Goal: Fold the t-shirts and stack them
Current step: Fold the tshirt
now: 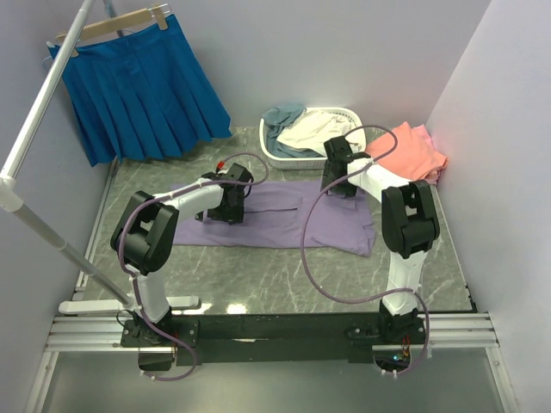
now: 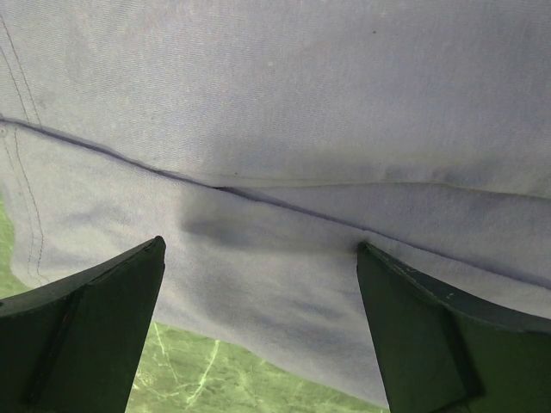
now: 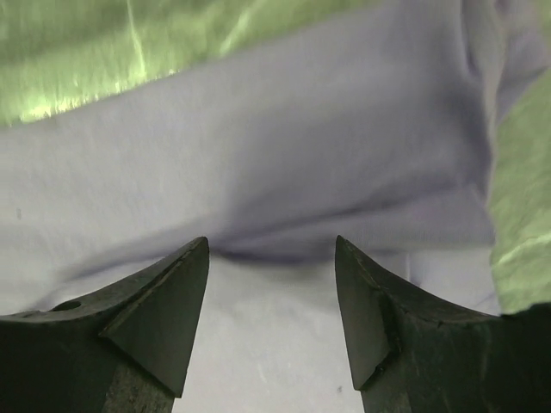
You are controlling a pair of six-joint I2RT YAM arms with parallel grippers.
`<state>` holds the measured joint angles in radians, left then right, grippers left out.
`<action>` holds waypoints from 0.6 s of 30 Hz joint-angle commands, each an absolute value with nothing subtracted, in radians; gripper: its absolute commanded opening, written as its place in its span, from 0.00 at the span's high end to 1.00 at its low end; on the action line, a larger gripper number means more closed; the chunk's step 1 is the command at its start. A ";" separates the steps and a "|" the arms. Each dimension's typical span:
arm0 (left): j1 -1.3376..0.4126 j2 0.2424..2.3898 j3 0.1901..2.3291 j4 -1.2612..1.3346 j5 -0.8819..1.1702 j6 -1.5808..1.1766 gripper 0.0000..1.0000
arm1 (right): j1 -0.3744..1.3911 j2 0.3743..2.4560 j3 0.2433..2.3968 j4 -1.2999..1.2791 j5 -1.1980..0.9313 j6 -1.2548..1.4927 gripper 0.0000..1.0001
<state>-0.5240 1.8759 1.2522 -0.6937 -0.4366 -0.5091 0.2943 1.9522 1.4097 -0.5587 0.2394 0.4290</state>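
Observation:
The large lavender t-shirt (image 1: 284,217) lies spread across the middle of the marble table. My left gripper (image 1: 231,205) is down on its left part. In the left wrist view this gripper (image 2: 260,249) is open, its jaws wide apart over the lavender cloth (image 2: 275,103) near a seam and the hem. My right gripper (image 1: 340,179) is at the shirt's far right edge. In the right wrist view it (image 3: 271,243) is open, with a fold of lavender cloth (image 3: 284,155) just past the fingertips. Coral-pink shirts (image 1: 415,151) lie at the back right.
A white lattice basket (image 1: 349,114) at the back holds cream-white (image 1: 306,133) and grey-blue (image 1: 281,116) shirts. A blue pleated skirt (image 1: 142,86) hangs on a hanger at the back left from a metal rail (image 1: 39,120). Green marble table (image 2: 215,379) shows below the hem.

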 commanded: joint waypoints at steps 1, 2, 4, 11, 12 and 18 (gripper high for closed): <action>-0.542 1.942 1.210 -0.713 -0.405 -0.521 0.01 | 0.268 1.993 1.488 -0.609 0.316 0.425 0.32; -0.543 1.936 1.209 -0.715 -0.416 -0.531 0.01 | 0.268 1.974 1.476 -0.594 0.322 0.426 0.32; -0.543 1.907 1.204 -0.715 -0.454 -0.541 0.01 | 0.268 1.901 1.425 -0.548 0.316 0.428 0.32; -0.529 1.801 1.271 -0.707 -0.563 -0.601 0.01 | 0.290 1.795 1.355 -0.509 0.141 0.405 0.29; -0.525 1.796 1.308 -0.701 -0.571 -0.603 0.01 | 0.291 1.807 1.356 -0.511 0.115 0.411 0.29; -0.479 1.864 1.423 -0.637 -0.581 -0.604 0.01 | 0.293 1.890 1.344 -0.476 0.046 0.431 0.29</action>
